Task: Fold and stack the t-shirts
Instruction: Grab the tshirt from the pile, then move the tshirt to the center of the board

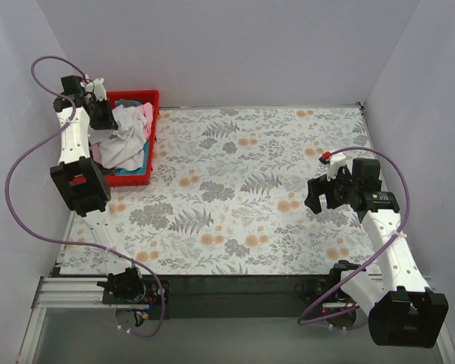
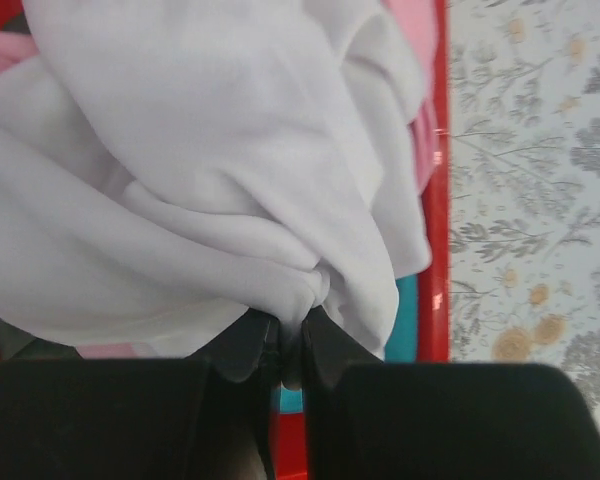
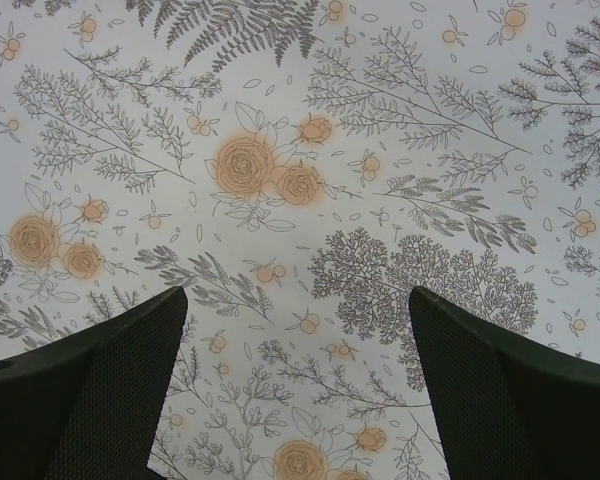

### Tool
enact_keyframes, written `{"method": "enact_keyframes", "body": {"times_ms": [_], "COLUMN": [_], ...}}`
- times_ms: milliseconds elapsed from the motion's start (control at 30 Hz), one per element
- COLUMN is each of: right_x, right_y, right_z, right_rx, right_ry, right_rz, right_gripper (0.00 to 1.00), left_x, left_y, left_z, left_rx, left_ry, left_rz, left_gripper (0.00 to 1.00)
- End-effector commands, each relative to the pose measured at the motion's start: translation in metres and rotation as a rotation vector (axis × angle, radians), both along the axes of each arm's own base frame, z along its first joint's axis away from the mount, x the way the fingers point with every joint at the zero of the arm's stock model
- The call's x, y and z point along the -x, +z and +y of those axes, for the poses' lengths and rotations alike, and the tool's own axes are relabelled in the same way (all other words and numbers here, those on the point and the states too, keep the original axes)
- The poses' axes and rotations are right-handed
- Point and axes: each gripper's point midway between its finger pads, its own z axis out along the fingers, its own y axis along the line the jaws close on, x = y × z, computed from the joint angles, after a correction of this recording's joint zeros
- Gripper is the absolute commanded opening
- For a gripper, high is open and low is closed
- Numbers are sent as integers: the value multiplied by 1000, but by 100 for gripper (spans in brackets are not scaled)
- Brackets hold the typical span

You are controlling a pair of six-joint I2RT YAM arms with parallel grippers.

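Along the near right of the floral surface (image 1: 243,189), the right pincer (image 1: 315,196) hovers with its jaws spread wide. Only the printed covering shows between them in the right wrist view. At the far left corner, the red bin (image 1: 136,97) rests on the surface and contains the t-shirts. The left pincer (image 1: 102,125) is pressed together, pinching a fold of the white t-shirt (image 1: 127,136), which lies bunched on top of the pile. A pink t-shirt (image 1: 146,114) shows at the bin's far side. A teal t-shirt (image 1: 140,171) shows under the white one near the bin's near wall.
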Motion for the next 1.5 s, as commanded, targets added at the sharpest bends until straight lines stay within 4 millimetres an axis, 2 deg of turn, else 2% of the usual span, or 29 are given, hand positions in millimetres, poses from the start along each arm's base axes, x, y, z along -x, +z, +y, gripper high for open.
{"method": "enact_keyframes", "body": {"times_ms": [0,67,100,167,200,267,300,367,400,500,567,700,733,833,867,900,933,967,1033,1100,1167,1200,1233,1367,1400,1467], "right_x": [-3,-3,-3,-4,-5,-6,-5,-6,-5,-6,-7,-7,-7,-8,-9,-9,-10,-11,-13,-12,-13,-10,-13,-9,-7,-10], "right_y": [3,4,4,4,5,6,6,9,9,13,15,21,22,26,29,31,32,33,35,35,27,23,16,-8,-13,-27], "right_z": [-4,-2,-1,-2,-3,-3,-3,-4,-5,-9,-11,-14,-15,-16,-16,-17,-18,-19,-20,-20,-17,-15,-16,-5,3,3], "right_rx": [-7,-26,-30,-37,-39,-53,-62,-80,-87,-108,-115,-123,-126,-130,-127,-126,-120,-114,-109,-101,-105,-110,-100,-47,-25,31], "right_ry": [-9,-2,-3,-8,-11,-15,-17,-22,-26,-44,-53,-63,-65,-68,-67,-66,-71,-71,-70,-54,-20,-5,4,55,89,83], "right_rz": [-21,-21,-17,-15,-14,-11,-8,-12,-10,-13,-20,-39,-41,-55,-63,-66,-69,-71,-67,-50,-2,30,61,152,165,207], "right_gripper": [98,98,98,98,98,98,98,98,98,98,97,98,97,98,97,97,97,98,98,99,99,98,98,96,95,92], "left_x": [8,15,25,36,45,57,69,84,95,126,141,153,154,158,160,164,165,169,163,173,182,188,190,188,186,185], "left_y": [141,170,194,217,235,256,277,300,318,366,391,405,402,357,316,294,272,219,170,116,96,79,74,34,25,3], "left_z": [-49,-66,-84,-109,-131,-157,-183,-210,-233,-264,-273,-277,-278,-283,-284,-284,-282,-276,-261,-252,-250,-249,-249,-240,-239,-236], "left_rx": [65,69,72,94,108,141,170,234,270,399,461,506,513,575,601,606,587,556,481,453,447,452,446,395,385,369], "left_ry": [-147,-190,-230,-300,-340,-401,-453,-519,-581,-691,-730,-752,-759,-775,-770,-773,-756,-711,-612,-604,-609,-606,-608,-570,-561,-552], "left_rz": [-330,-401,-454,-513,-559,-610,-656,-701,-744,-842,-900,-919,-906,-762,-659,-609,-573,-464,-368,-228,-182,-144,-142,-65,-43,13], "left_gripper": [0,0,0,0,0,0,0,0,0,0,0,0,0,0,12,30,82,93,93,93,94,94,94,95,95,95]}}
